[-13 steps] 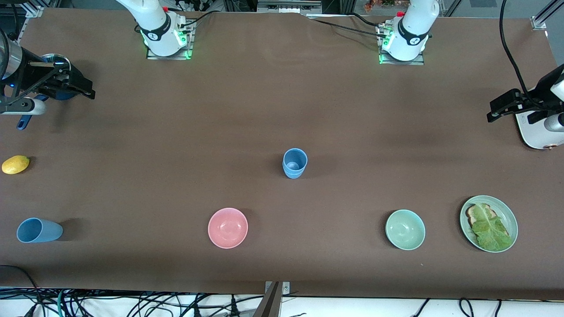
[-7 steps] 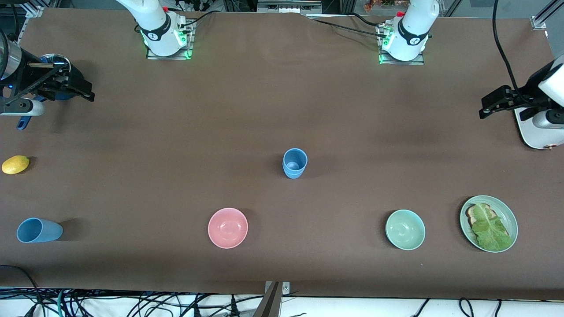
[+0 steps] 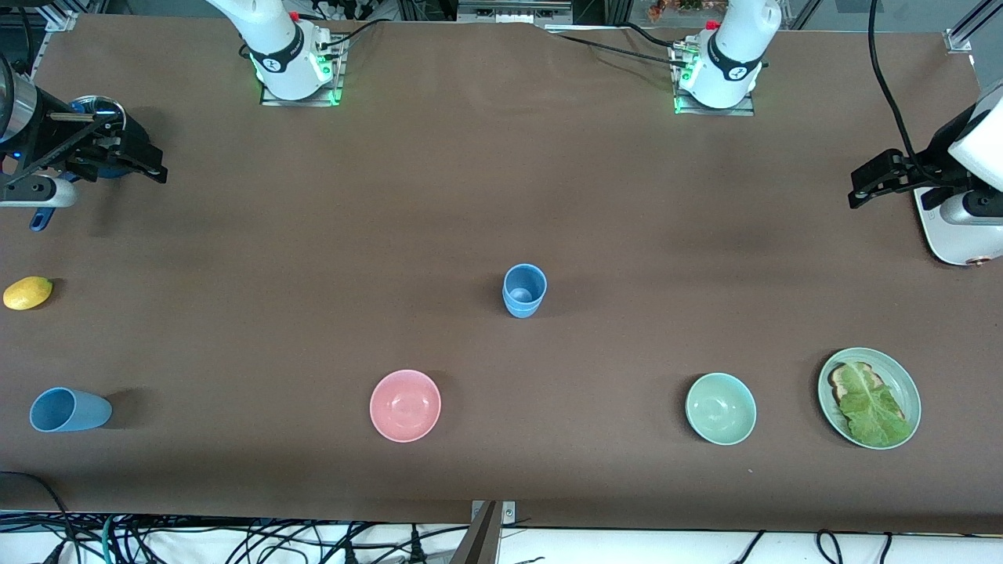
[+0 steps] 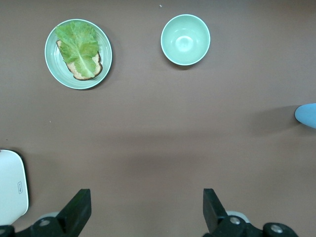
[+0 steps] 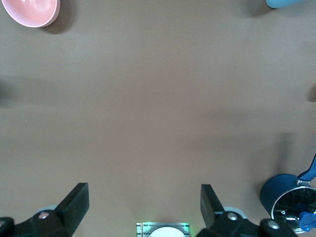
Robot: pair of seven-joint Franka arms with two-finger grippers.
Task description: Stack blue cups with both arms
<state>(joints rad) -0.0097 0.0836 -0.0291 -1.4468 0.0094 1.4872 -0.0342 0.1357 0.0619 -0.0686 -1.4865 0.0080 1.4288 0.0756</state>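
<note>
Left end effector (image 3: 866, 182) up in the air over the tabletop (image 3: 470, 196) edge at the left arm's end, fingers spread wide with nothing between them, as seen in the left wrist view (image 4: 145, 210). Right end effector (image 3: 149, 160) likewise wide apart and holding nothing (image 5: 143, 207), raised over the tabletop edge at the right arm's end, above a blue pot (image 3: 98, 137). Not stacked at this moment: two blue cups well apart from each other. Upright blue cup (image 3: 523, 290) standing near the middle of the tabletop, mouth upward, one single cup as far as can be told. Lying blue cup (image 3: 69, 410) on its side close to the corner at the right arm's end, nearer to the front camera, mouth turned toward that end's edge. Both plain, light blue, tapered, without handle. To judge, bringing together of the two cups remaining. Elsewhere a pink bowl (image 3: 405, 405), green bowl (image 3: 721, 408), plate (image 3: 905, 376) with lettuce, and a lemon (image 3: 27, 292).
</note>
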